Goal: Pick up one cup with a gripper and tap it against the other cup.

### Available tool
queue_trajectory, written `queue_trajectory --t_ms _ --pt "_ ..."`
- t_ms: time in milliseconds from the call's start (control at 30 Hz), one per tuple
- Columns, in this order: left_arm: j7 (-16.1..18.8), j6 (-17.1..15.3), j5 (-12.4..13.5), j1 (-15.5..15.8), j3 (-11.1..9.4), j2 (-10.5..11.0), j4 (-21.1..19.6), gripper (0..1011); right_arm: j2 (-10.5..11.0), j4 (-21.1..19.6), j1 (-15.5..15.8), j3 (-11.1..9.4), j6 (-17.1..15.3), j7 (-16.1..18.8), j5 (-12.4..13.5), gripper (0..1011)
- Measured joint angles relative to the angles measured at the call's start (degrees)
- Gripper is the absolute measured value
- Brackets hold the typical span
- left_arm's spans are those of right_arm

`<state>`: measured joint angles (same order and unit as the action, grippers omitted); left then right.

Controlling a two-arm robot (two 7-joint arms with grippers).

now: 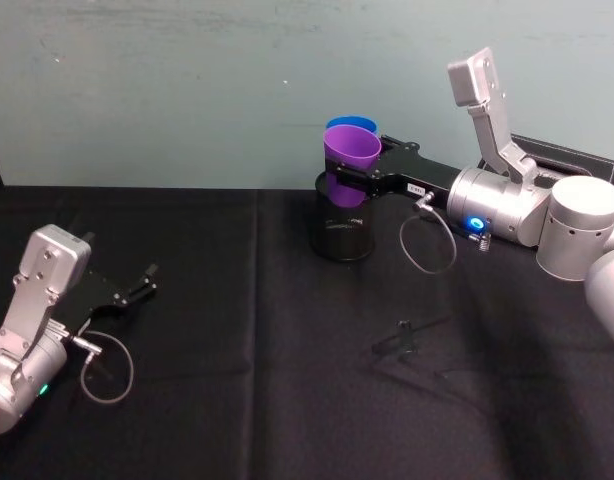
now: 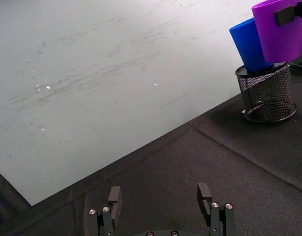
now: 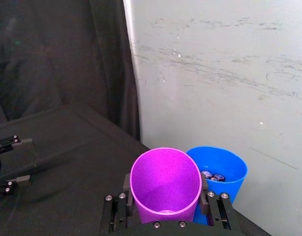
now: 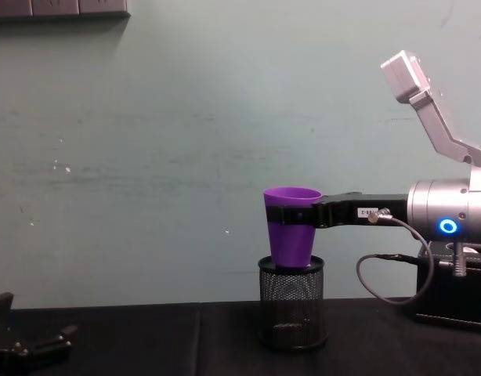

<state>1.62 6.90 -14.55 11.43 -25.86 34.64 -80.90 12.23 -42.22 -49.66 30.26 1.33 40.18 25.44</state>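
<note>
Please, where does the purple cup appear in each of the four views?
Head: purple cup at upper centre.
Left wrist: the picture's top right corner.
Right wrist: the picture's bottom centre, mouth toward the camera.
Chest: right of centre, mid-height.
Landmark: black mesh pen holder just beneath it in head, left wrist and chest views.

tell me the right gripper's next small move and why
Probably ease the right gripper, shut on the purple cup, toward the blue cup: their rims sit side by side, but contact is unclear. The left gripper is parked low over the table.
</note>
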Motion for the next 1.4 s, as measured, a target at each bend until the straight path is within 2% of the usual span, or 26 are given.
queue_trajectory --t_ms 1400 --pt "0.0 0.0 0.0 0.0 0.0 0.0 0.0 1011 0.0 0.0 0.0 -0.01 0.0 0.0 -0.01 732"
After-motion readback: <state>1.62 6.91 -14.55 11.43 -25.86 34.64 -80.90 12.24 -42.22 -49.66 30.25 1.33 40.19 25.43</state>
